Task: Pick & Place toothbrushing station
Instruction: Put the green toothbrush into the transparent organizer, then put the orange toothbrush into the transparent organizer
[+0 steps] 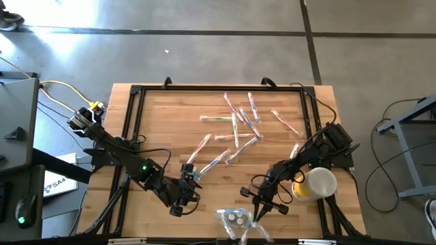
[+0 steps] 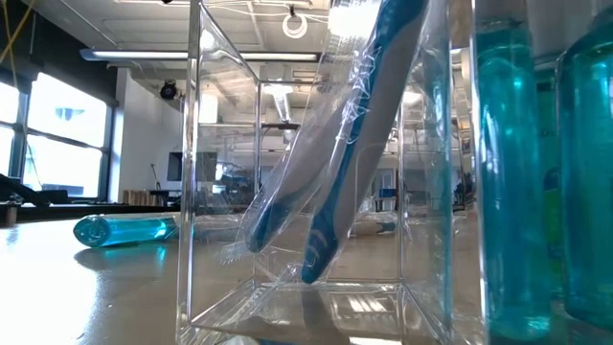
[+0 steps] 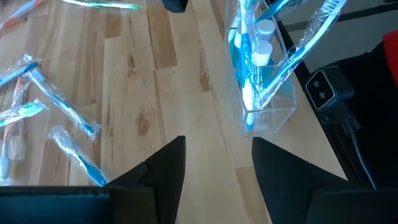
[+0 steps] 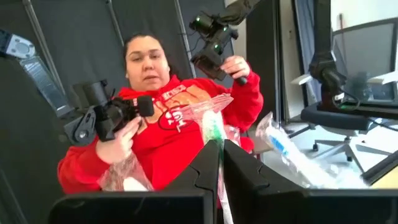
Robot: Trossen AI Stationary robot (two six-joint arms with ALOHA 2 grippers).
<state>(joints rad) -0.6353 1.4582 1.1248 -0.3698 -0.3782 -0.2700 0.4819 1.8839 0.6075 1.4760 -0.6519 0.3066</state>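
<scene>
Several toothbrushes in clear wrappers (image 1: 235,129) lie loose on the wooden table's middle. A clear plastic holder (image 1: 235,218) stands at the near edge. Blue wrapped toothbrushes (image 2: 345,163) lean inside it, next to white-capped tubes (image 3: 264,40). My right gripper (image 1: 259,204) hovers just right of the holder, shut on a green toothbrush in a clear wrapper (image 4: 212,124). My left gripper (image 1: 189,190) hangs left of the holder, open with nothing between its fingers (image 3: 217,146). My right gripper (image 4: 221,144) pinches the green wrapped toothbrush between its two fingers. The wrapper's crinkled end (image 4: 208,111) stands out past the fingertips, and more wrapper shows in the slit between the fingers (image 4: 222,205). The brush is lifted clear of the table.
A white and yellow cup (image 1: 317,184) lies under my right arm at the table's right. A teal tube (image 2: 124,230) lies on the table, and teal tubes (image 2: 556,163) stand close to the low camera. A person in a red top (image 4: 168,130) sits beyond the near edge.
</scene>
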